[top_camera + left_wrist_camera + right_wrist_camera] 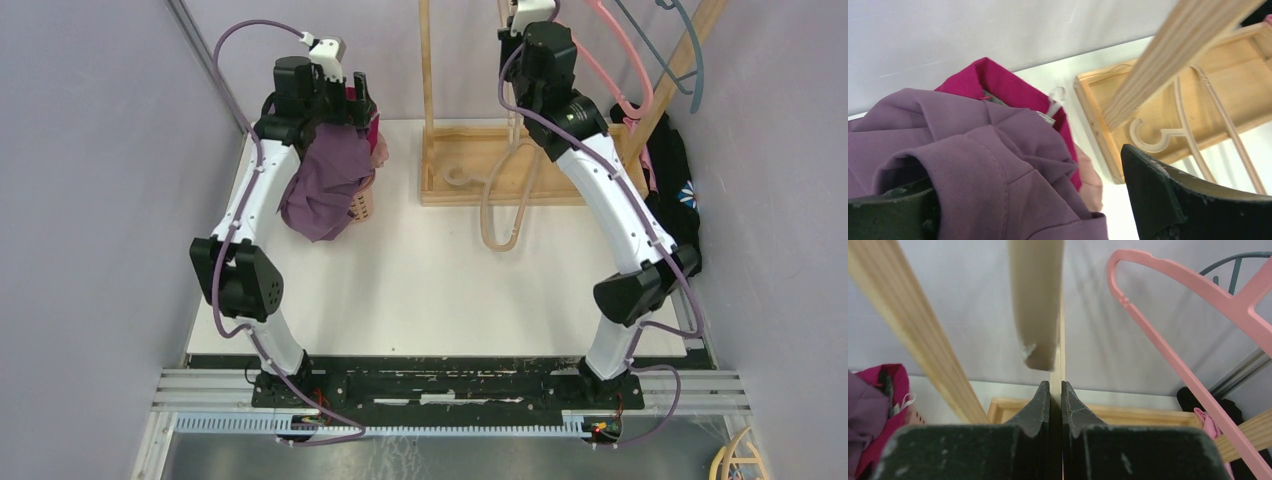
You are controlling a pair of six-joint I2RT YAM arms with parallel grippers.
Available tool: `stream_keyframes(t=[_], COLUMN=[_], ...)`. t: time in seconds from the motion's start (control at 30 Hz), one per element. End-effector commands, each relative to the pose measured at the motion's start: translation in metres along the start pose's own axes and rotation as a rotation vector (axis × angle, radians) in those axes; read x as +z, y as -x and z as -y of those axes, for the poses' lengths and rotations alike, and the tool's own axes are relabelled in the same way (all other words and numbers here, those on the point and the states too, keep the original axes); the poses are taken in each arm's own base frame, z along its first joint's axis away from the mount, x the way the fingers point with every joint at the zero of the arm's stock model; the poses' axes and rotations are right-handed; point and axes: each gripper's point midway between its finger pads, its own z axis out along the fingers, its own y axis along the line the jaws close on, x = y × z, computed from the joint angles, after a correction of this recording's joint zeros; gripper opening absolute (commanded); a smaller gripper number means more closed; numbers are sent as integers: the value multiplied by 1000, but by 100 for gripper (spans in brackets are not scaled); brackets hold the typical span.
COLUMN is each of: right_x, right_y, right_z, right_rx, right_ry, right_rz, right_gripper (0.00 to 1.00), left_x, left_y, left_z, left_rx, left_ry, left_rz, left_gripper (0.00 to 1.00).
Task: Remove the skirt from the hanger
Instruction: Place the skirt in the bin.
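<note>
The purple skirt [325, 190] is bunched at my left gripper [355, 105] at the back left, over a small basket [362, 205]. In the left wrist view the skirt [973, 165] drapes over the left finger, and my left gripper [1023, 170] stands open with bare table showing beside the right finger. The beige hanger [497, 215], free of the skirt, dangles in front of the wooden rack. My right gripper [517, 30] is raised at the rack's top. In the right wrist view that gripper [1056, 385] is shut on a thin strip of the hanger [1057, 357].
A magenta garment [1008, 90] fills the basket under the skirt. The wooden rack's tray base [560, 192] and posts [427, 60] stand at the back centre. A pink hanger [1168, 340] and a blue-grey hanger [690, 60] hang at the right, above a black garment [675, 190].
</note>
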Motion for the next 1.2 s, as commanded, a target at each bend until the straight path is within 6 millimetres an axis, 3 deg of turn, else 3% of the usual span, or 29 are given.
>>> stream_keyframes(t=[0.0,0.1,0.2,0.37,0.53,0.67,0.83,0.97,1.17], right_x=[12,28,39,54,78,94,111,117,103], right_y=[62,64,67,72,63,63,61,57,62], right_z=[25,29,26,28,40,55,56,56,58], right_rx=[118,132,150,162,210,236,263,279,298], right_ry=[-47,-59,-43,-38,-42,-58,-38,-22,17], right_rz=[187,213,240,281,294,333,377,380,358], right_gripper=[1,1,1,1,1,1,1,1,1], left_x=[-51,-54,-45,-28,-18,-19,-22,-11,22], left_y=[56,55,50,54,60,60,60,54,51], left_z=[41,58,62,54,51,50,43,38,28], left_rx=[68,83,107,119,109,120,134,149,224], left_ry=[-79,-89,-69,-26,-14,1,40,65,134], left_rz=[125,128,122,133,154,156,168,160,187], left_gripper=[99,99,99,99,99,99,99,99,99])
